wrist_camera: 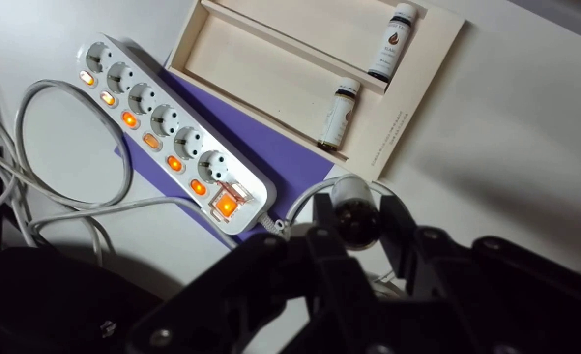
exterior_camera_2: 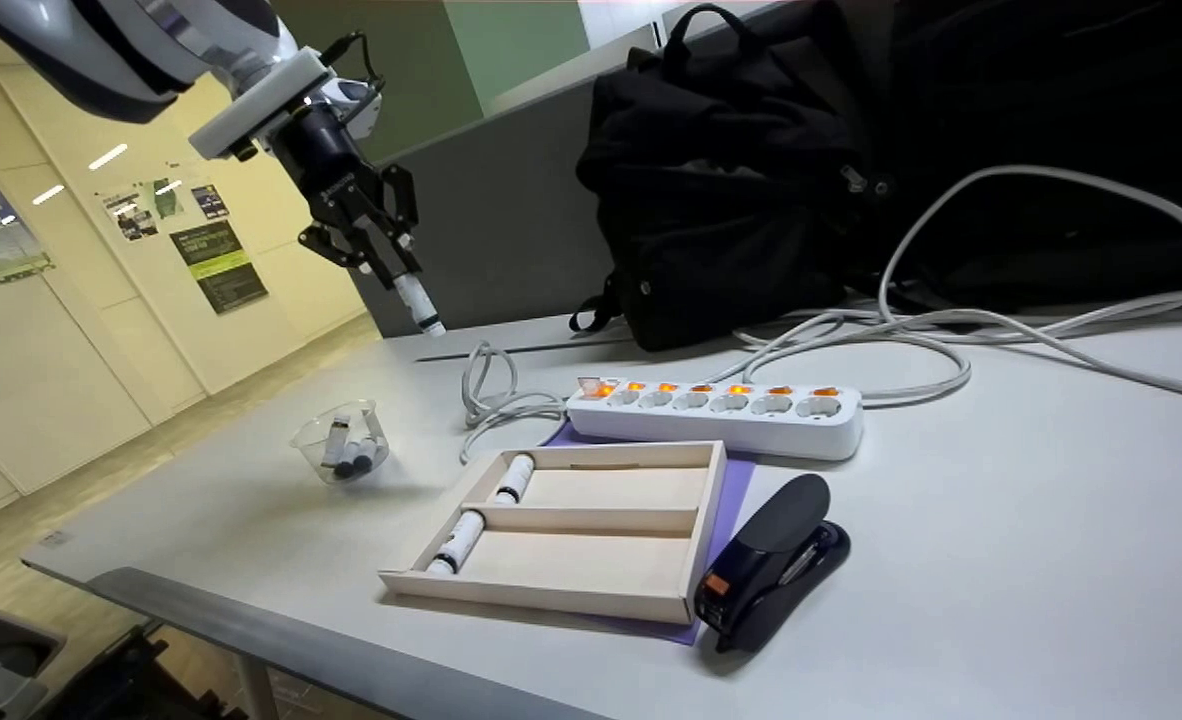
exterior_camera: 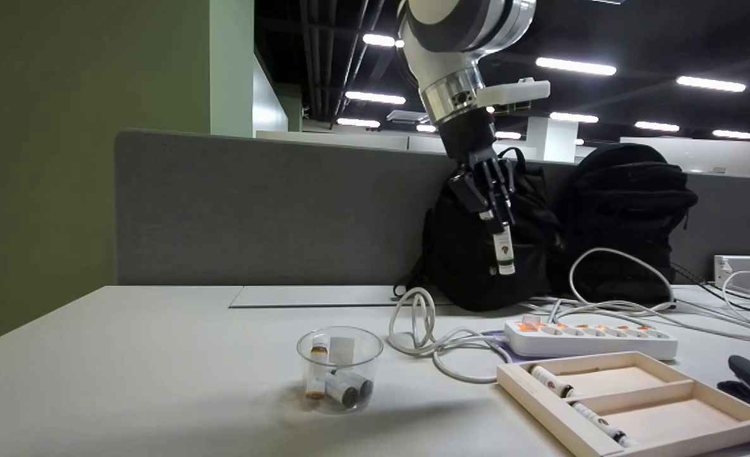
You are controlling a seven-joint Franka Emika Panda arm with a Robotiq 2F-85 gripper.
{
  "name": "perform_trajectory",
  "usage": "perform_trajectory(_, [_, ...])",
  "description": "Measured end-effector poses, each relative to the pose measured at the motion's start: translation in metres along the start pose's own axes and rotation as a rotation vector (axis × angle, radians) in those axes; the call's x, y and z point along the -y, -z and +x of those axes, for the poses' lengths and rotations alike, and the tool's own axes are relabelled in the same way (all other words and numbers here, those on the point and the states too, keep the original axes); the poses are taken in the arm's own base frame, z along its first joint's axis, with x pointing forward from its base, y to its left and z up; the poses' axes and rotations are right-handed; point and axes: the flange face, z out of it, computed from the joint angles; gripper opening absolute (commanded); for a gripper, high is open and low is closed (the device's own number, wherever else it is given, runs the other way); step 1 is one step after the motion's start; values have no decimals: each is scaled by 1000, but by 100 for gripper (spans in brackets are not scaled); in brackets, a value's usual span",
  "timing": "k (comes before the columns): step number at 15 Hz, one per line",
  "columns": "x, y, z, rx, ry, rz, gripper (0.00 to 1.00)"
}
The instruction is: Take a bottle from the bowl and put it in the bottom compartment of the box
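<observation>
My gripper (exterior_camera: 497, 223) is shut on a small white bottle (exterior_camera: 504, 251) with a dark band, held tilted high above the table. In the wrist view the bottle's dark end (wrist_camera: 358, 226) sits between the fingers (wrist_camera: 357, 209); the bottle (exterior_camera_2: 418, 304) also points down in an exterior view. The clear bowl (exterior_camera: 371, 365) stands on the table with several bottles inside, below and away from the gripper. The wooden box (wrist_camera: 418, 93) has two compartments parted by a divider (exterior_camera_2: 591, 519). One bottle (wrist_camera: 338, 115) lies in one compartment and another bottle (wrist_camera: 392, 44) in the other, both at the same end.
A white power strip (exterior_camera_2: 716, 420) with lit switches lies beside the box, with looped grey cables (exterior_camera: 419, 324). A purple sheet (wrist_camera: 280, 162) is under the box. A black stapler (exterior_camera_2: 773, 560) lies beside the box. Black backpacks (exterior_camera: 489, 254) stand against the grey partition (exterior_camera: 273, 216).
</observation>
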Motion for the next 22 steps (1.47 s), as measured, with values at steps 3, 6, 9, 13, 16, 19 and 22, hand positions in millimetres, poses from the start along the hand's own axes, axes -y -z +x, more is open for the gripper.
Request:
perform_trajectory(3, [7,2,2,-4,13,-2,28])
perform_trajectory(6, [7,2,2,-4,14,-2,7])
perform_trajectory(9, [1,-4,2,6,5,5,7])
perform_trajectory(13, [-39,-36,1,18,-12,90,7])
perform_trajectory(16, [-48,-69,-1,65,46,217,7])
perform_trajectory(19, [-32,-103,-9,140,101,327,7])
perform_trajectory(22, [-14,-139,-26,219,108,392,7])
